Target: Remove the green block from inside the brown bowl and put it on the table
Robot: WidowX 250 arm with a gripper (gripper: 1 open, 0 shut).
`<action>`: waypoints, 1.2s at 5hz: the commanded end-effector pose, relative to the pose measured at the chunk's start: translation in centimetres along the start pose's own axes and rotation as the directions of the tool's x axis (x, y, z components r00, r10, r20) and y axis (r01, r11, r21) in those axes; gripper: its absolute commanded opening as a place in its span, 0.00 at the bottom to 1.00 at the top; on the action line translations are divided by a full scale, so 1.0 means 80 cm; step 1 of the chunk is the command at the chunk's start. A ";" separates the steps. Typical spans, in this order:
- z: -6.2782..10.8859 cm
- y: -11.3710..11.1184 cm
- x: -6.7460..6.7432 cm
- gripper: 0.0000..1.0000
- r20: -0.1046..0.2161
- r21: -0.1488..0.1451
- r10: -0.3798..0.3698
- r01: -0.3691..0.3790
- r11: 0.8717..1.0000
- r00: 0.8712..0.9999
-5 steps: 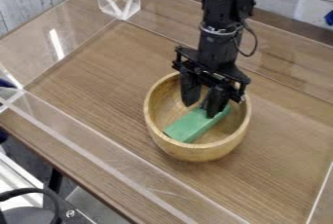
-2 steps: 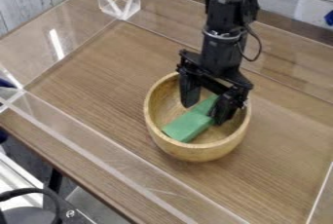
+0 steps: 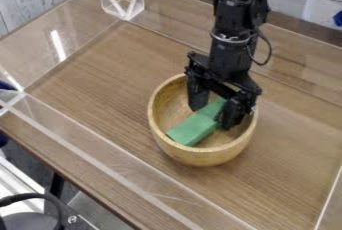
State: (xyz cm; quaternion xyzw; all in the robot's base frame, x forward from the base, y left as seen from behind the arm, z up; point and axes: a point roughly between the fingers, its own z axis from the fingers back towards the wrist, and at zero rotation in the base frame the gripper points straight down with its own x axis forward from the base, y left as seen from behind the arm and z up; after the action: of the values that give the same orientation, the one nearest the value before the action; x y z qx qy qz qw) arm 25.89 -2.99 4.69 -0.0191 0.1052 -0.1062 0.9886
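The round light-brown wooden bowl [image 3: 171, 142] sits on the table [image 3: 107, 84], right of centre toward the front. Inside it the bright green block [image 3: 195, 127] lies slanted, its near end low in the bowl and its far end up between the black fingers. My gripper [image 3: 221, 108] hangs almost straight down into the bowl over the block's far end. Its jaws are spread wide, one finger on each side of the block, not clamped on it.
Low clear acrylic walls [image 3: 54, 124] border the table on the left, front and back. A small clear bracket [image 3: 123, 4] stands at the back left corner. The black arm [image 3: 238, 14] rises from the bowl toward the back right.
The jaws have spread wider over the green block. The block has tipped up at its far end. The arm has stayed over the bowl.
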 end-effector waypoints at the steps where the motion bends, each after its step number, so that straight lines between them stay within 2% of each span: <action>1: 0.029 -0.002 0.006 1.00 0.101 0.018 -0.025 0.024 1.000 0.995; 6: 0.028 -0.002 0.004 1.00 0.132 0.035 -0.071 0.067 0.997 0.989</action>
State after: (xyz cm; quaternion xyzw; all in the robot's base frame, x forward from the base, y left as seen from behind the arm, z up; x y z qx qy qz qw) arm 25.78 -3.04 5.17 -0.0172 0.0728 -0.1373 0.9877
